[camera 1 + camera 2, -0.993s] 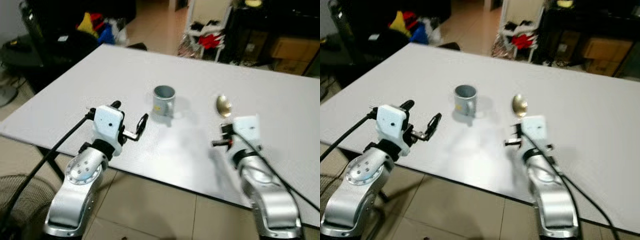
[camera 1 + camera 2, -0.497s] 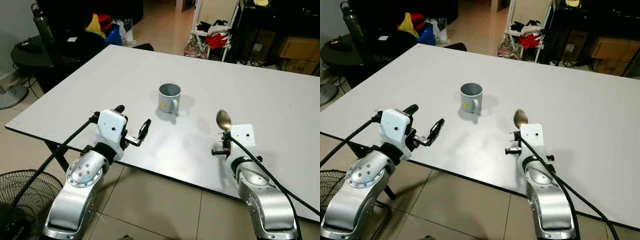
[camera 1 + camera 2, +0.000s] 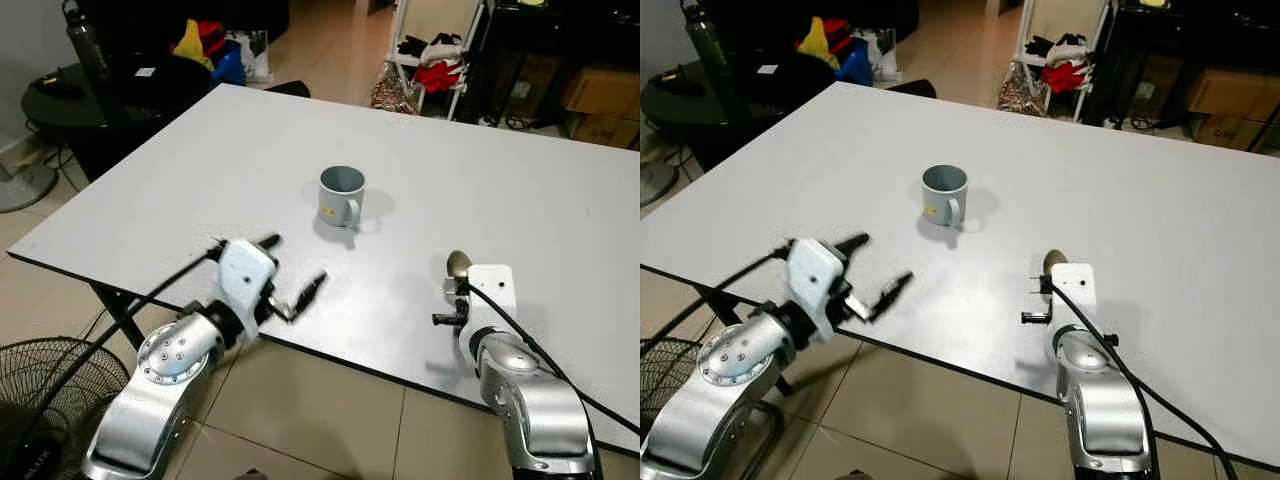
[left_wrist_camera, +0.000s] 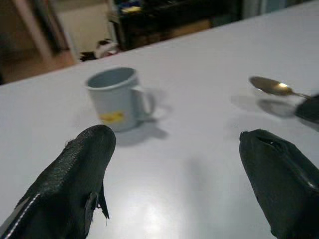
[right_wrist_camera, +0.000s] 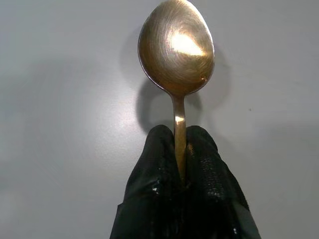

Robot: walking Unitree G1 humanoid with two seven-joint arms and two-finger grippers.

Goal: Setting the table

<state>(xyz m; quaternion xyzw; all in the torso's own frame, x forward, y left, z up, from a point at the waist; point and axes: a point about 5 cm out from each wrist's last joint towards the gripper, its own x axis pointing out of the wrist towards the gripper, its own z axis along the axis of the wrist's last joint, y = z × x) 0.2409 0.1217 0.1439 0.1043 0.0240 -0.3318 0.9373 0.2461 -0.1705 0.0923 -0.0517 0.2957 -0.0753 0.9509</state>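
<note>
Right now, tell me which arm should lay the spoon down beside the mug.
The right. Its gripper is already shut on the spoon, over the table near the mug. The left gripper is open and holds nothing, at the table's near edge.

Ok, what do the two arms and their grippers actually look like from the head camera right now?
Both arms are silver metal with rounded joint housings. Each ends in a white boxy wrist block carrying two long black fingers with a textured surface. A black cable runs along the outside of each arm. The left gripper sits on the left arm, the right gripper on the right arm.
</note>
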